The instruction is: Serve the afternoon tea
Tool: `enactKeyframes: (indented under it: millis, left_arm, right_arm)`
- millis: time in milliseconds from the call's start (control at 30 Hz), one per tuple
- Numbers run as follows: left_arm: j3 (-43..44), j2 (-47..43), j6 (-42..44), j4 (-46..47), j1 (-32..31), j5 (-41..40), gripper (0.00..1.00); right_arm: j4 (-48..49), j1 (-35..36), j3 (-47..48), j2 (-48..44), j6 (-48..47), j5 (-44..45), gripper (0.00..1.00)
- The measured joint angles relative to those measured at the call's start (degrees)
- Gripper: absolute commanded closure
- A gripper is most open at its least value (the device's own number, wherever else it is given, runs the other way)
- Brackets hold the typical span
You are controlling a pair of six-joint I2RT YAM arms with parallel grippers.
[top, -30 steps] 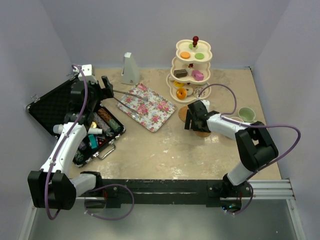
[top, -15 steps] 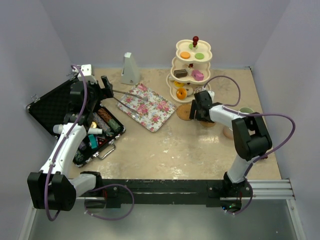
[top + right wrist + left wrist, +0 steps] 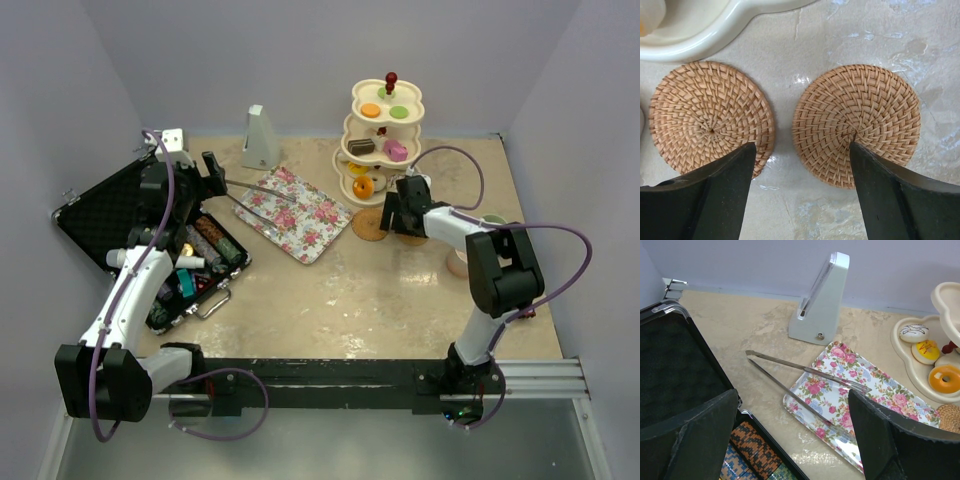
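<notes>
The right gripper (image 3: 802, 146) hangs low over the table with its fingers spread and nothing between them. One fingertip sits above the inner edge of the first coaster (image 3: 712, 122), the other above the middle of the second coaster (image 3: 856, 125). The two coasters lie flat and just apart, the first tucked close under the rim of the stand (image 3: 715, 40).

The step looks like laying out a coaster for a mug. As they stand, the jaws straddle the gap, so closing here would likely nip both edges or slip off. It would be better to pick one coaster, probably the second since it lies farther from the stand, and shift sideways until it is centred. A thin woven disc gives little to grip, so one finger should drop into the gap and catch the edge. The lift should be gentle, so the neighbour is not dragged along.

The green mug (image 3: 492, 228) waits beyond the arm.

The left gripper (image 3: 792, 397), also spread and empty, hovers by the case (image 3: 675, 370), facing the tongs (image 3: 800, 375) on the tray (image 3: 875, 390).
</notes>
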Motion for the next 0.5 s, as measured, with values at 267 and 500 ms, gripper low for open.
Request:
enactKeyframes:
  millis: [267,500]
  left_arm:
    - [0.0,0.0,0.0,0.0,0.0,-0.2,0.04]
    - [0.0,0.0,0.0,0.0,0.0,-0.1,0.04]
  right_arm:
    - [-1.0,-1.0,0.6,-3.1,0.5,0.8,0.14]
    - [0.9,-6.7,-2.6,-13.1,1.4,2.0,0.23]
